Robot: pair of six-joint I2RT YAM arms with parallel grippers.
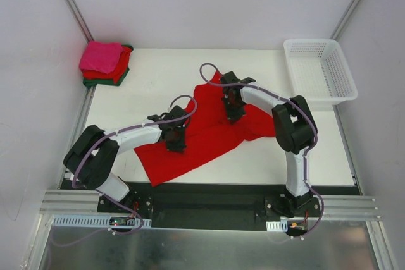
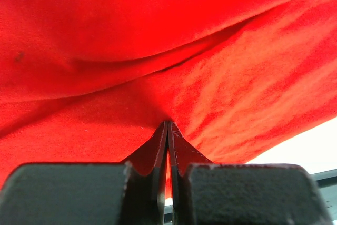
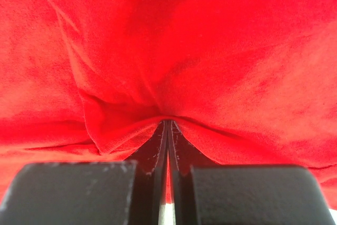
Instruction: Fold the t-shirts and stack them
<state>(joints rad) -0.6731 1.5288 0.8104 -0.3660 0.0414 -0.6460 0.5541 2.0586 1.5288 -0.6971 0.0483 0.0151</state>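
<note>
Red t-shirt point(image 1: 190, 153) cloth lay rumpled across the middle of the surface point(image 1: 266, 162), well apart from the folded stack point(image 1: 104, 62) at the far-left corner. We held our left pincer point(image 1: 175, 143) and right pincer point(image 1: 233, 113) each shut on a small pinch of it. Such thin bites could slip, we judged, or catch both layers and bunch the fold.

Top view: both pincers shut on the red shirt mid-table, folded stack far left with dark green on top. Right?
One slip: the top view shows the hot pink shirt on top of the folded stack, with the dark green shirt at the bottom. Left pincer and right pincer are both shut on the red shirt mid-table.
</note>
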